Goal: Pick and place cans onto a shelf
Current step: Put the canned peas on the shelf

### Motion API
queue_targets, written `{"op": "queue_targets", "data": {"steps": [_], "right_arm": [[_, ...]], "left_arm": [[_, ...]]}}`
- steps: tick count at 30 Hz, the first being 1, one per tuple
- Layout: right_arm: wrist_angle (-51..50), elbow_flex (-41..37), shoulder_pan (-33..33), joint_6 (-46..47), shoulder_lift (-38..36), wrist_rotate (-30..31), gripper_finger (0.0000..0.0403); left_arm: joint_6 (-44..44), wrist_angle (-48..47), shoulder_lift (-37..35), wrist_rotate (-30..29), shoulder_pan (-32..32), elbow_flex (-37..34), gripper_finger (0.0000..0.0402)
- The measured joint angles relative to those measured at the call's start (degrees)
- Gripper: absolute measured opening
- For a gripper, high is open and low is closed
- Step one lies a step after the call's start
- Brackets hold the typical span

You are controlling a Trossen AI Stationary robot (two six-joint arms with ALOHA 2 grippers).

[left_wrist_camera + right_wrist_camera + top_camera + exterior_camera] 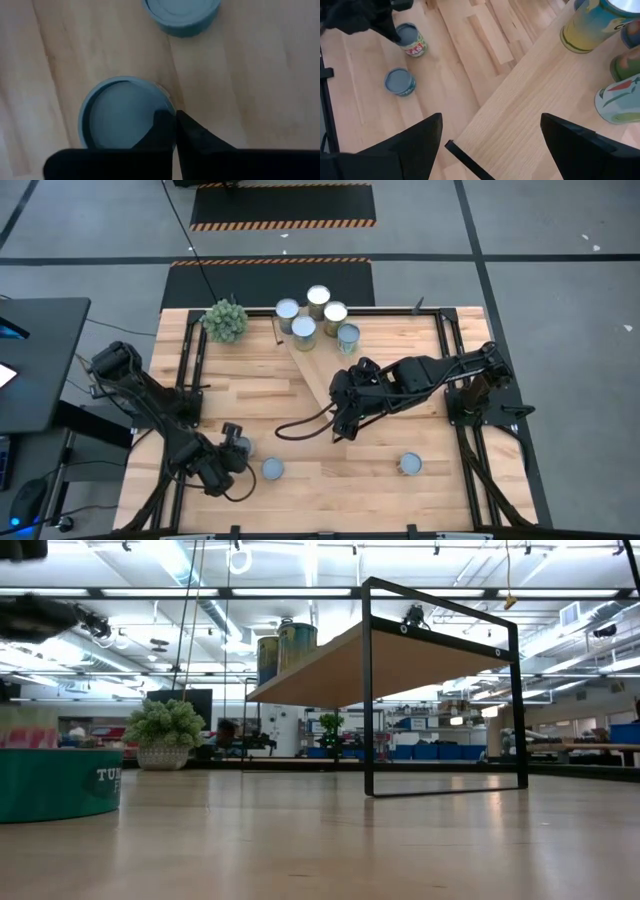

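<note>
From above, the left gripper (232,442) hangs over an upright can (240,446) at the table's near left, a second can (272,469) just beside it; the shelf (345,355) lies at the back middle. Its wrist view shows the fingers (187,137) pinching that can's rim. The right gripper (490,135), spread wide, hovers over the shelf.

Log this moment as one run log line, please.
left gripper: shut, on rim of red-and-green-labelled tin can | right gripper: open, above light-wood shelf | shelf: five cans
</note>
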Motion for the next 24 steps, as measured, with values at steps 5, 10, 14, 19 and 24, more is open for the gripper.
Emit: {"op": "queue_targets", "data": {"steps": [5, 10, 14, 19, 24], "right_arm": [[0.02, 0.0, -0.02, 0.0, 0.0, 0.0, 0.0346], [0.02, 0.0, -0.36, 0.41, 0.0, 0.29, 0.0346], [-0.68, 0.0, -0.55, 1.51, 0.0, 0.33, 0.0346], [-5.66, 0.0, -0.55, 3.42, -0.04, -0.07, 0.0346], [-12.82, -0.02, -0.55, 5.79, -1.09, -1.25, 0.0346]], "left_arm": [[1.18, -2.58, -3.28, -0.2, 2.21, 2.55, 0.0005], [4.36, -3.21, -5.68, 1.05, 6.09, 5.85, 0.0005], [8.12, -3.7, -5.97, 2.57, 10.41, 9.73, 0.0005], [15.03, -5.11, -5.98, 3.95, 16.69, 15.37, 0.0004], [23.23, -6.27, -5.96, 5.65, 23.92, 20.41, 0.0004]]}}
